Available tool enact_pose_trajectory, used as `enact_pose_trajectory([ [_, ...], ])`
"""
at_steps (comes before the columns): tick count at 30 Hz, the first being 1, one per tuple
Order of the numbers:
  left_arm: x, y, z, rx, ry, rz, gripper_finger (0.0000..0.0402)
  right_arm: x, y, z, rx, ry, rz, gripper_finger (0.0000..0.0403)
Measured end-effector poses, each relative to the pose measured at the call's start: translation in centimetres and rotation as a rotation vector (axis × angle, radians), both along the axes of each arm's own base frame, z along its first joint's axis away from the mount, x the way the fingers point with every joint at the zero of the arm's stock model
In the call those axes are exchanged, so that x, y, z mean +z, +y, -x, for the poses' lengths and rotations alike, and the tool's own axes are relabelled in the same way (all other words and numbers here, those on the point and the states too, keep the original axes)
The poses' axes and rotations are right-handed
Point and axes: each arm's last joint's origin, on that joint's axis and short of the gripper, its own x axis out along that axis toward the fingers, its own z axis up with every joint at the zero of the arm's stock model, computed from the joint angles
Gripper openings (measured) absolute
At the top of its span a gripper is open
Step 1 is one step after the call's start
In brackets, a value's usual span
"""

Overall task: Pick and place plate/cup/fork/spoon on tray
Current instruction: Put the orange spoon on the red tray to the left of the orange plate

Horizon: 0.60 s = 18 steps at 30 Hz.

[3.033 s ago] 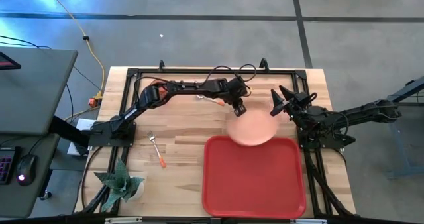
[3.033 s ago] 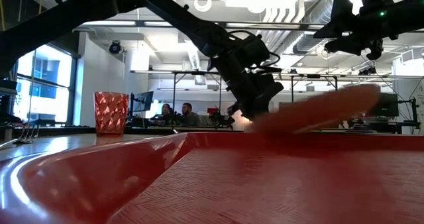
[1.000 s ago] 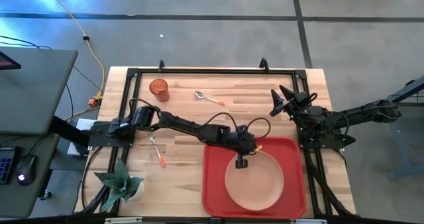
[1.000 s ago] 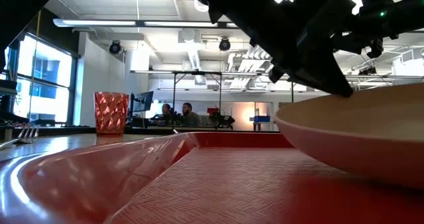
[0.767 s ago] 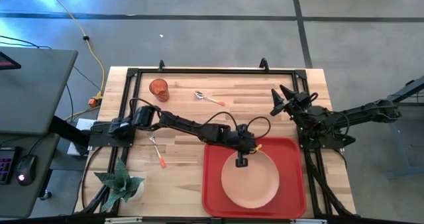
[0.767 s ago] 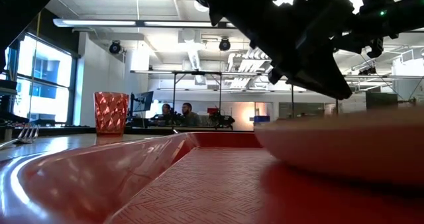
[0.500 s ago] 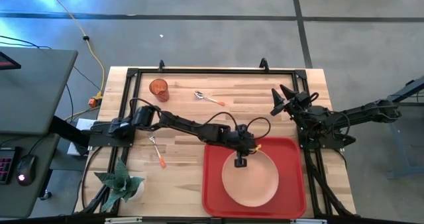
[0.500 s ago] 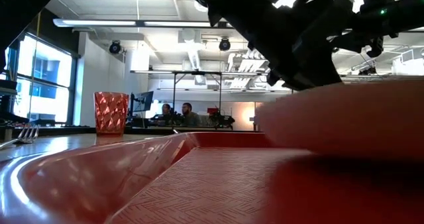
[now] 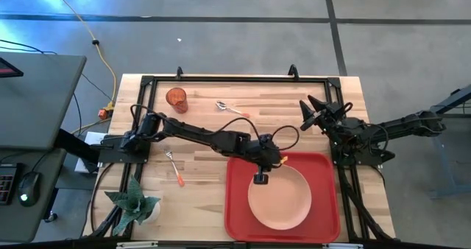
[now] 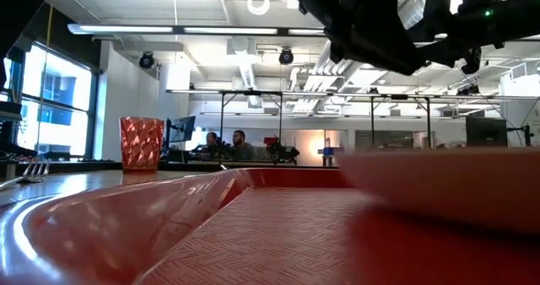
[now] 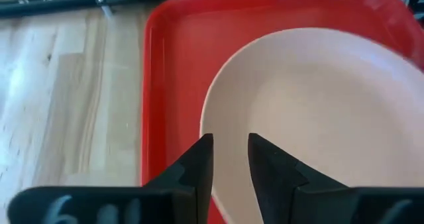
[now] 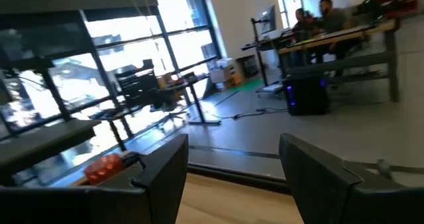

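Now the plate (image 9: 280,198) lies flat inside the tray (image 9: 238,207), in its middle toward the right, whereas three seconds ago it was carried tilted above the tray's far edge and one second ago it was just being lowered in, with the left hand's fingers at its rim. The left hand (image 9: 260,178) has since drawn back off the plate and now hangs over the plate's near-left rim, well above the tray's floor; in the left wrist view its two fingers (image 11: 199,168) stand a narrow gap apart and hold nothing, with the plate's edge (image 11: 305,111) showing beyond them. The right hand (image 9: 308,113) waits as it did before at the far right of the surface (image 9: 202,149), its fingers (image 12: 162,174) spread wide and empty. The cup (image 9: 176,99) stands upright at the far left of the surface, well apart from the tray, and shows in the low view as a faceted tumbler (image 10: 141,143). The spoon (image 9: 231,110) lies on the wood to the right of the cup, and the fork (image 9: 175,168) lies left of the tray; none of these three has shifted. No brand, label or readable writing shows on any of the things.
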Motion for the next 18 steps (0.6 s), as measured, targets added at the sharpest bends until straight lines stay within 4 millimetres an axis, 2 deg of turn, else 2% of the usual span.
enact_pose_trajectory([
  [5, -0.8, -1.1, 0.2, -0.036, -0.022, -0.014, 0.0070, -0.3, 0.1, -0.2, 0.072, -0.008, -0.018, 0.0228],
  [9, -0.9, -1.6, 1.9, -0.060, -0.103, 0.007, 0.0055, -0.6, 0.2, -0.3, 0.087, 0.020, -0.019, 0.0228],
  [14, 0.2, 0.6, 6.6, 0.022, -0.277, 0.053, 0.0041, -0.8, 0.2, -0.4, 0.119, 0.027, -0.037, 0.0228],
  [18, -0.7, 1.4, 11.8, 0.055, -0.413, 0.007, 0.0037, -1.1, 0.4, -0.8, 0.183, 0.033, -0.045, 0.0228],
])
